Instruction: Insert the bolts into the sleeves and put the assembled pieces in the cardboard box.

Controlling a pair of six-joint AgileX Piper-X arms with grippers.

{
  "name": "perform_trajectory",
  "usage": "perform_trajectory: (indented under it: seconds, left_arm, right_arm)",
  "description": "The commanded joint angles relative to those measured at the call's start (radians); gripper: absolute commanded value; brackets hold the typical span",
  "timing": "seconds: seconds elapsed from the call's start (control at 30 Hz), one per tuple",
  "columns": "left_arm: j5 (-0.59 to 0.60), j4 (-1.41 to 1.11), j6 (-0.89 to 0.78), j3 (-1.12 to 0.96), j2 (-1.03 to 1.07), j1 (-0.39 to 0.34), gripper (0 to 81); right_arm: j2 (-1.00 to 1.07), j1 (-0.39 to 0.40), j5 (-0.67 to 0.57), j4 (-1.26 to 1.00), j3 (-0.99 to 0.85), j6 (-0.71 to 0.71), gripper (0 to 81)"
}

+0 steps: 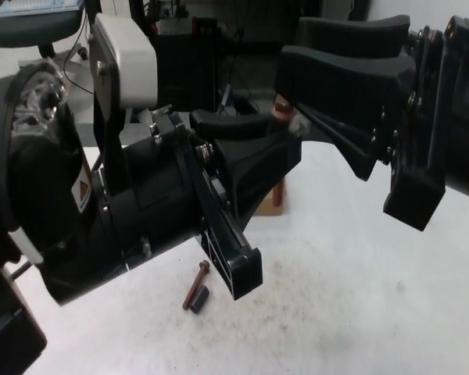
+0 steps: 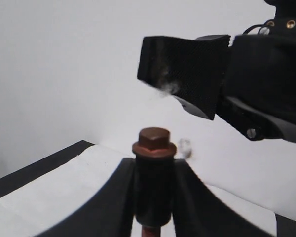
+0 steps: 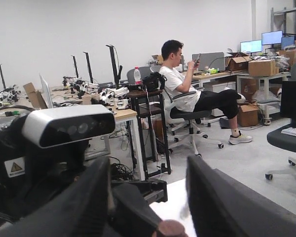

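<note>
Though in left jaws, bolt [image 2: 154, 143] proud.

Left arm [image 1: 133, 211] comes in from the left side, forearm slanting up toward mid-bench. Left gripper [image 2: 154, 180]: fingers [image 2: 113, 207] closed against a sleeve [image 2: 153, 197], held upright between them. Right arm [image 1: 453, 109] comes in from the right, set higher. Right gripper [image 3: 148, 197] faces the left one, jaws spread apart, tips close by the left gripper's tips. Contact: cannot tell.
</note>
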Motion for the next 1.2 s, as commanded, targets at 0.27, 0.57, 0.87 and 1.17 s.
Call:
perform_trajectory:
  seconds: [0.27, 0.57, 0.87, 1.17]
  left_arm:
    - [-0.024, -0.003, 0.000, -0.011, -0.014, 0.005, 0.2]
    - [-0.181, 0.080, 0.082, -0.013, -0.005, 0.035, 0.2]
    - [-0.120, 0.478, 0.076, -0.228, 0.240, 0.171, 0.2]
    - [-0.069, 0.781, 0.045, -0.726, 0.725, 0.250, 0.2]
  right_arm:
    - [-0.003, 0.000, 0.020, -0.006, -0.003, 0.001, 45.9]
    - [-0.015, -0.002, 0.195, -0.004, -0.003, 0.094, 0.3]
    - [-0.072, -0.006, 0.219, 0.149, -0.003, 0.100, 0.6]
    - [-0.234, -0.006, 0.401, 0.575, -0.003, 0.100, 0.6]
